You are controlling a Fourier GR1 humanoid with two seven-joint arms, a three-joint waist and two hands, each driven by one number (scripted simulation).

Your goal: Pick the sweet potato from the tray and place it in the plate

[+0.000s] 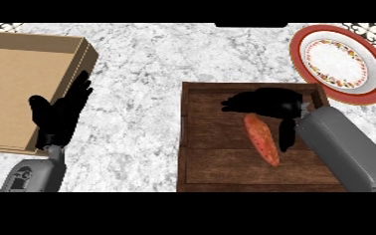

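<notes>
Sweet potato: The sweet potato [262, 139] lies in the tray [213, 172], right of middle, long axis running from its far end back toward the robot. It is an orange-red, tapered spindle with a dull, faintly mottled skin.
Right hand: The black right hand [268, 102] sits over the potato's far end, fingers reaching left across it and thumb hanging down beside its right flank. The fingers look spread, not closed, and nothing is in the grasp yet. This posture suits a pinch across the narrow width.
Tray: Dark, plank-grained wood with low raised walls, square-cornered. The walls pen the potato in, so a lift must clear the rim.
Plate: The round plate [336, 62] lies just beyond the tray's far right corner. It has a glossy red rim, a patterned band and a bare white centre, so the carry looks short.
Desk: The desk [147, 74] is grey-white marbled stone, smooth and flat.
Left hand: The left hand [58, 112] rests open, fingers up, at the view's left.
Box: A tan, shallow, cardboard-like box [29, 79] lies partly under the left hand, well apart from the tray.
</notes>
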